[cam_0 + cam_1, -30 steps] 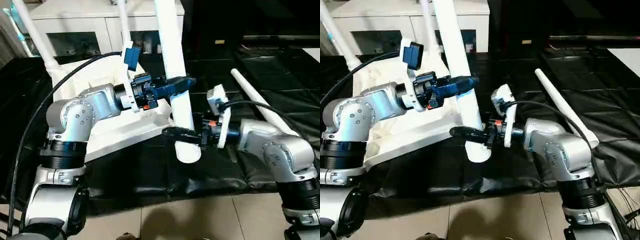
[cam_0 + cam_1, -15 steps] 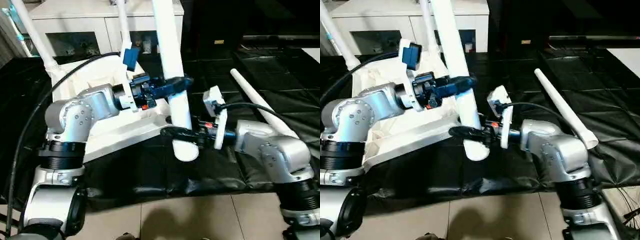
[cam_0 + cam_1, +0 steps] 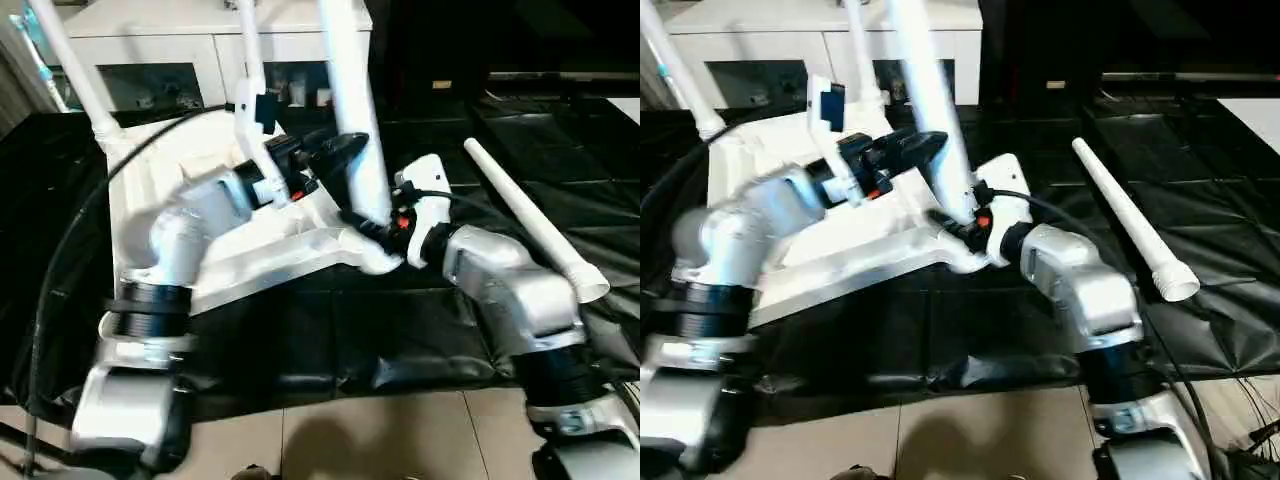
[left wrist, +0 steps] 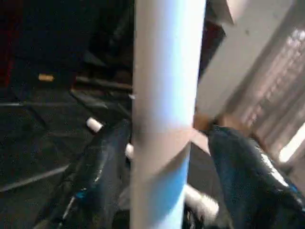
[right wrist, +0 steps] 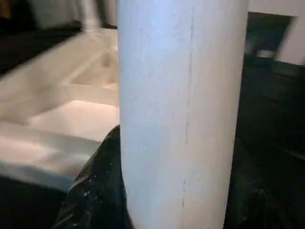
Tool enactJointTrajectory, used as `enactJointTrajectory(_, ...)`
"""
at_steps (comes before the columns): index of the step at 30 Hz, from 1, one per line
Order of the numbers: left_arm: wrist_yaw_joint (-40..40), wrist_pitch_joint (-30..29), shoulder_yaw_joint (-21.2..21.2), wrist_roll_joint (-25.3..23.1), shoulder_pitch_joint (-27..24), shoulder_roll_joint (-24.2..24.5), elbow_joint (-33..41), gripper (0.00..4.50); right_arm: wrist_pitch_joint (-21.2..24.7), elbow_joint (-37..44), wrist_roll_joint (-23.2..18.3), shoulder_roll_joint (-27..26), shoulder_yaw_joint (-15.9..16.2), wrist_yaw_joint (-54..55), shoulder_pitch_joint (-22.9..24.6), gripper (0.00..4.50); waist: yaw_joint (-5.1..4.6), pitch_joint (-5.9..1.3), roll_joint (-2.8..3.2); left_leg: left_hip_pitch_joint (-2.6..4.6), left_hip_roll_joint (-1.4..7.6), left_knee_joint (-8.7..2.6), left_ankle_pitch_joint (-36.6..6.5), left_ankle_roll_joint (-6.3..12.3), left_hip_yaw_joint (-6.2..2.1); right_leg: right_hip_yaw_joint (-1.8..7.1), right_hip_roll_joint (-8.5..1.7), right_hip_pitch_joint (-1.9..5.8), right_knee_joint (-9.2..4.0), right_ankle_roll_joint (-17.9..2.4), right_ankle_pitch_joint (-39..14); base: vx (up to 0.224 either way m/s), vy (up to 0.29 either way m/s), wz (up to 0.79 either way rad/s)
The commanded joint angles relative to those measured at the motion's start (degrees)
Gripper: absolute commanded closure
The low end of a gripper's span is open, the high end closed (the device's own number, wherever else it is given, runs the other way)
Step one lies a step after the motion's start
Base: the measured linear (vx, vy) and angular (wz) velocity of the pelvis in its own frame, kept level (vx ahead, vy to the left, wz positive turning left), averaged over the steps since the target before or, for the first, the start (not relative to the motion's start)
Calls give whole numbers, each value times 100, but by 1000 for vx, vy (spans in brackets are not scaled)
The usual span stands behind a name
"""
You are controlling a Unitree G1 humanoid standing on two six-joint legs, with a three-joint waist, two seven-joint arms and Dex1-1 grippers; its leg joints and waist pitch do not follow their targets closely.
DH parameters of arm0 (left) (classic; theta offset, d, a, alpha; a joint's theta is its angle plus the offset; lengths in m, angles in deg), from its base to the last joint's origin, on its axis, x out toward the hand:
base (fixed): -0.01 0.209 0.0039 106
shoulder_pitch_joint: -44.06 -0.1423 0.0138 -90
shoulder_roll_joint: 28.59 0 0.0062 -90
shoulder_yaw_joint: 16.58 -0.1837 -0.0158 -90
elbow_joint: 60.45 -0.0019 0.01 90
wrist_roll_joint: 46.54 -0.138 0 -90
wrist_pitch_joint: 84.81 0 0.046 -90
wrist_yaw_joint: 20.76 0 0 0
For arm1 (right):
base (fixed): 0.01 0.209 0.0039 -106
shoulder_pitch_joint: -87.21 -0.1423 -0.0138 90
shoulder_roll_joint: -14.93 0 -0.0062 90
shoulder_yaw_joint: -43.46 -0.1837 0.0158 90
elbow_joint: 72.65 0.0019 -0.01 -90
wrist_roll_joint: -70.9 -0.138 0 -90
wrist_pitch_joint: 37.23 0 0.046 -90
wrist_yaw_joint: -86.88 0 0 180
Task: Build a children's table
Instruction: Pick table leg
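Note:
The children's table top (image 3: 262, 262) lies upside down on the black-covered work table. Two white legs (image 3: 75, 72) (image 3: 247, 75) stand in its far corners. A third leg (image 3: 345, 90) stands nearly upright with its lower end at the top's near right corner socket (image 3: 372, 262). My right gripper (image 3: 368, 225) is shut on this leg just above the socket, and its dark fingers (image 5: 93, 195) press both sides of the tube. Higher up, my left gripper (image 3: 345, 148) is open, its fingers (image 4: 102, 167) flanking the leg with small gaps.
A fourth white leg (image 3: 525, 215) lies loose on the black cover (image 3: 420, 330) to the right, thick end toward me. A white glass-door cabinet (image 3: 150, 40) stands behind the work table. Tiled floor (image 3: 350, 440) runs along the table's near edge.
The held leg has moved back from beyond the top's front edge, and its lower end now meets the near right corner. My left gripper's fingers have spread off it. My right arm followed.

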Motion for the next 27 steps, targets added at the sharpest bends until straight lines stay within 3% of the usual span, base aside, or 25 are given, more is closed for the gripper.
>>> enactJointTrajectory(1,489,277,91,-236,71,-122,-225,113,-221,-69,341,-83,146,375,-166,263,-17,-486,-104,22,150,-365,-330,258,-45,229,-255,417,-354,-1110,-660,0,0,0)
enactJointTrajectory(6,895,563,101,-363,176,-431,-616,79,-514,-178,859,-324,544,735,-235,263,-26,-474,-70,48,171,-387,-551,236,-58,226,-251,387,-380,-1013,-919,0,0,0)
enactJointTrajectory(12,1307,778,104,-638,218,-499,-739,78,-687,-226,1083,-465,605,965,-226,263,-27,-469,-70,57,185,-400,-640,250,-68,229,-255,386,-377,-1012,-843,0,0,0)
enactJointTrajectory(13,1392,852,123,-678,226,-514,-765,105,-702,-233,1091,-486,599,993,-228,263,-22,-471,-69,57,183,-396,-634,253,-67,231,-256,388,-374,-1007,-831,0,0,0)
enactJointTrajectory(27,1317,1030,163,-594,246,-511,-761,201,-904,-419,1216,-554,486,999,-278,263,-30,-472,-44,62,185,-398,-664,288,-67,231,-260,383,-368,-1118,-717,0,0,0)
